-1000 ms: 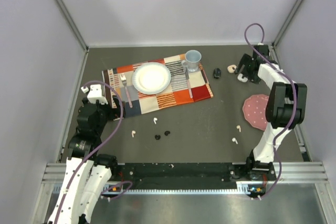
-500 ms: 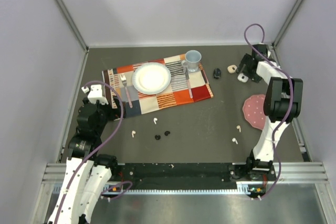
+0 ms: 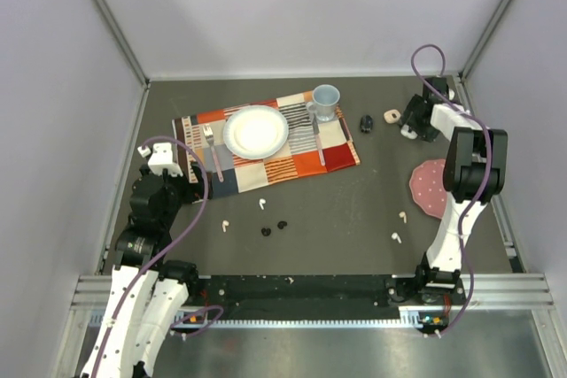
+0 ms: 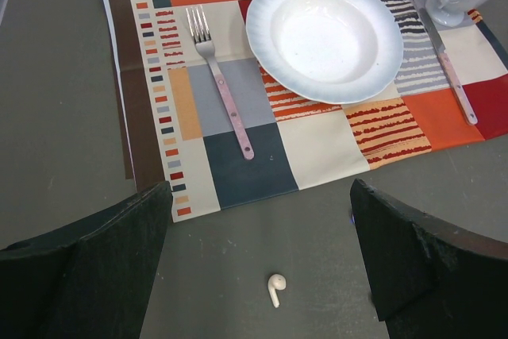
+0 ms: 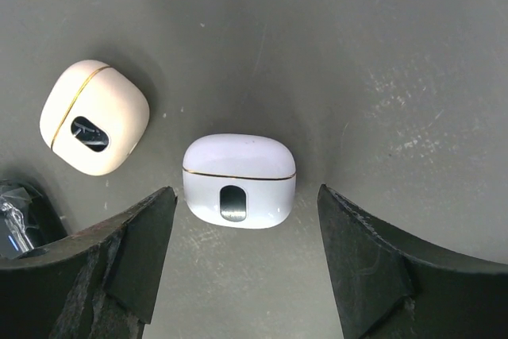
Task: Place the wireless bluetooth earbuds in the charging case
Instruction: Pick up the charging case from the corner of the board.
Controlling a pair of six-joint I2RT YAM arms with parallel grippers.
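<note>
Your right gripper (image 5: 245, 256), open and empty, straddles the white case (image 5: 239, 180); it looks light, hard, slick, so pinch its ends squarely.

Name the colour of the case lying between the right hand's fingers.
White charging case with a thin gold seam; right wrist view shows it best.

four white earbuds (image 3: 262, 204), two black earbuds (image 3: 266, 231), three cases (image 5: 239, 179)

Right claw (image 5: 244, 196) has narrowed around white case (image 5: 238, 166).
</note>
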